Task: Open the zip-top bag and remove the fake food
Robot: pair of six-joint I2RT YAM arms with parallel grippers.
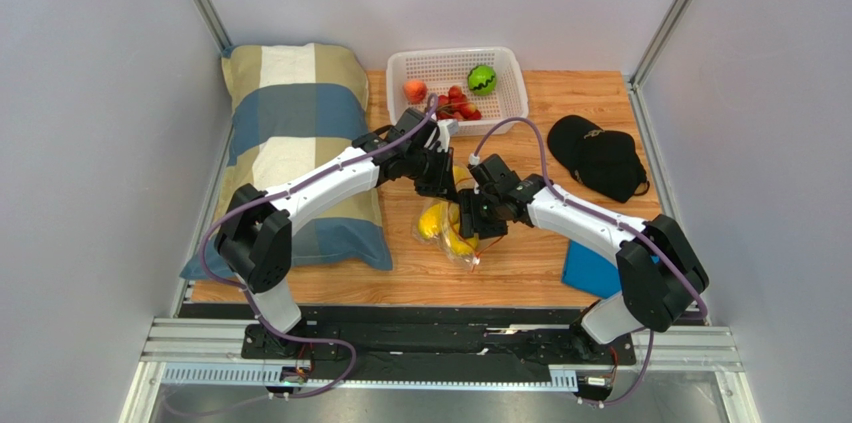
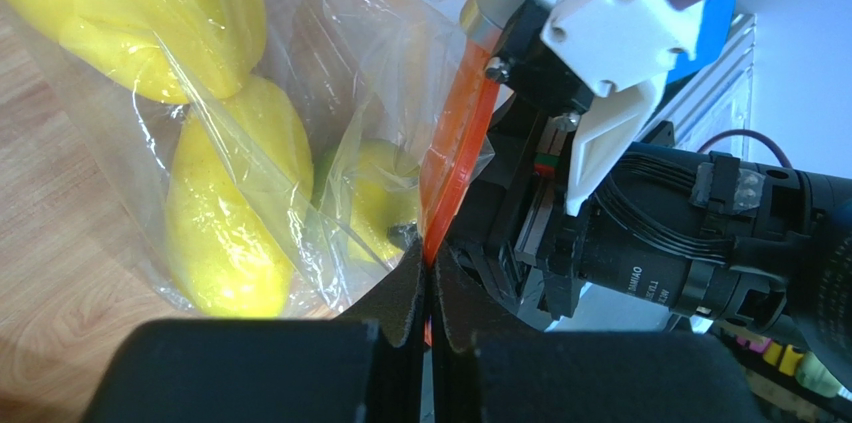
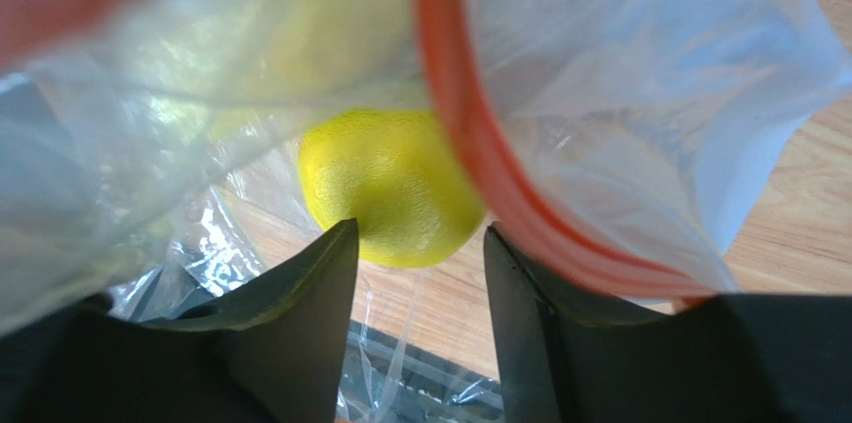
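Closest to my left wrist lens, the left gripper (image 2: pixel 428 283) has its black pads pressed flat together. They pinch the red-orange zip strip (image 2: pixel 455 158) of the small clear crinkly zip-top bag (image 2: pixel 300 93). On my right wrist feed, the right gripper (image 3: pixel 418 243) shows its two dark fingers (image 3: pixel 300 323) parted to a middling gap with nothing clamped between them. A glossy yellow plastic lemon (image 3: pixel 385 188) sits just beyond the tips, and I can't tell whether they touch it. The strip curves across that view above the fingers, with bag film bunched on both sides, so the tips are at the bag's mouth.

Through the plastic beside the left jaws I see long glossy yellow fake food pieces (image 2: pixel 225 233), lying against each other on the wooden table (image 2: pixel 40 273).

From overhead, both arms meet over the bag near the middle of the table. Behind them, a white perforated plastic basket (image 1: pixel 450 53) holds a green ball (image 1: pixel 482 79), an orange-pink peach (image 1: pixel 415 91) and red berries (image 1: pixel 458 103). A blue, cream and tan checked pillow (image 1: pixel 295 133) lies to the left and a black cap (image 1: pixel 595 153) to the right. A flat blue item (image 1: pixel 590 268) is partly hidden under the right arm.
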